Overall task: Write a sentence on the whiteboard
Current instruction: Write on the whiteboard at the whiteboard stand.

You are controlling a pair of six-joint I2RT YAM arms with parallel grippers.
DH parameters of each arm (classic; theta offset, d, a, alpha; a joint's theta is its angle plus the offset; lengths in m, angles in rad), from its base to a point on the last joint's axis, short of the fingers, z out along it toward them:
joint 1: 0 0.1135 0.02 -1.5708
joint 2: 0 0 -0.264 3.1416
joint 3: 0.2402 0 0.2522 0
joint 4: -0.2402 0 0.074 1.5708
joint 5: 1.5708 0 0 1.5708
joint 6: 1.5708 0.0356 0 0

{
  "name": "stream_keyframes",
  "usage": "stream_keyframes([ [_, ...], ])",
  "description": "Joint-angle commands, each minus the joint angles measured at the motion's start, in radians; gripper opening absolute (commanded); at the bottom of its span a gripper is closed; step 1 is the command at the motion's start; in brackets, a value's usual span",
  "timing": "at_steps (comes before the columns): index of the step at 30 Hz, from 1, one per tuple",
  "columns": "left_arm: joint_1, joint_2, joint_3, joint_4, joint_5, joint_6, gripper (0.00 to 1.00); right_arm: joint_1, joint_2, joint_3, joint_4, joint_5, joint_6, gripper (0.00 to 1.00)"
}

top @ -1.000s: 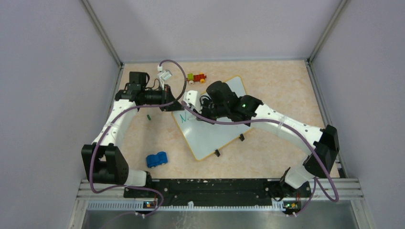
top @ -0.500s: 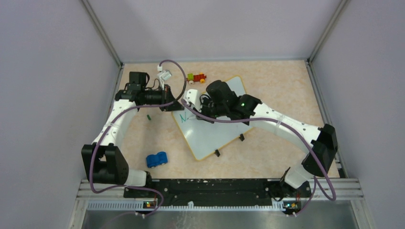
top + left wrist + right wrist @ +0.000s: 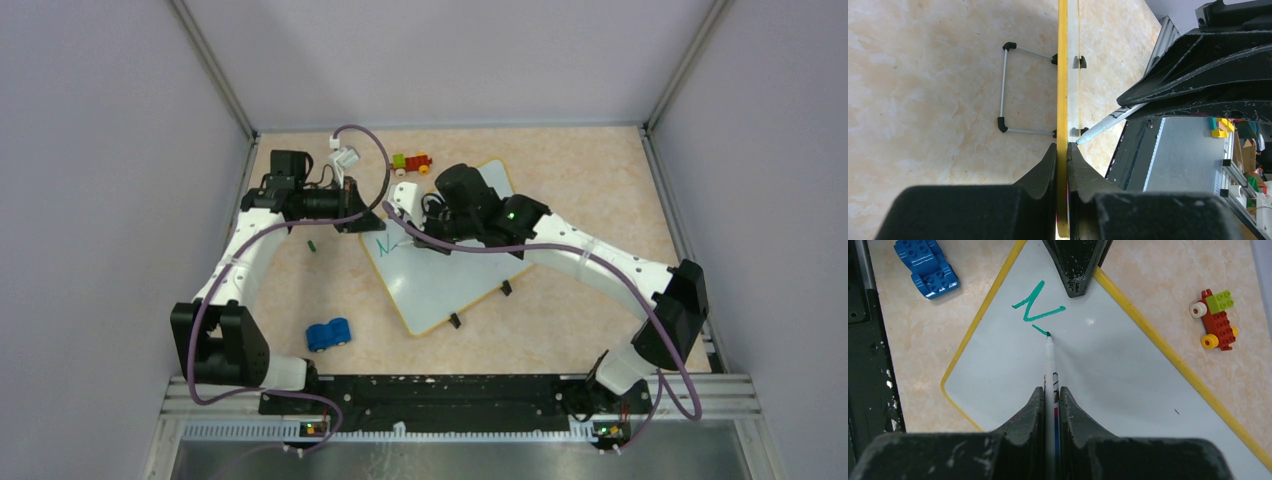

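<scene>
The whiteboard [image 3: 440, 285] lies tilted on the table, white with a yellow rim [image 3: 1063, 75]. My left gripper [image 3: 1062, 147] is shut on its rim at the far-left corner [image 3: 362, 222]. The right gripper [image 3: 1051, 390] is shut on a white marker [image 3: 1050, 360], above the board near that corner [image 3: 412, 225]. The marker's green tip touches the board just right of a green "N" [image 3: 1038, 307]. That letter and a short stroke are all of the sentence that shows. The marker [image 3: 1105, 123] also shows in the left wrist view, tip on the board.
A blue toy car [image 3: 328, 333] sits near the left arm's base. A red, yellow and green toy train [image 3: 411, 161] lies beyond the board. A small green cap [image 3: 312, 244] lies left of the board. Black clips [image 3: 455, 321] line the board's near edge, and a wire stand [image 3: 1004, 87] sticks out behind.
My right gripper has shifted slightly toward the far side with the marker, uncovering more of the green letter. The left gripper and the board have stayed put.
</scene>
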Motion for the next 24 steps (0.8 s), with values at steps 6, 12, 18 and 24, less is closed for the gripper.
stream_keyframes([
  [6,0.004,-0.011,0.006,0.017,0.045,0.003,0.00,-0.026,0.016,0.080,0.025,0.036,0.004,0.00],
  [12,0.003,-0.006,0.010,0.015,0.046,0.004,0.00,-0.007,0.029,0.073,0.021,0.030,0.002,0.00],
  [18,0.003,-0.007,0.010,0.012,0.047,0.006,0.00,0.014,0.037,0.063,0.018,0.024,-0.003,0.00],
  [24,0.004,-0.007,0.009,0.012,0.045,0.006,0.00,0.027,0.031,0.040,0.016,0.021,-0.003,0.00],
])
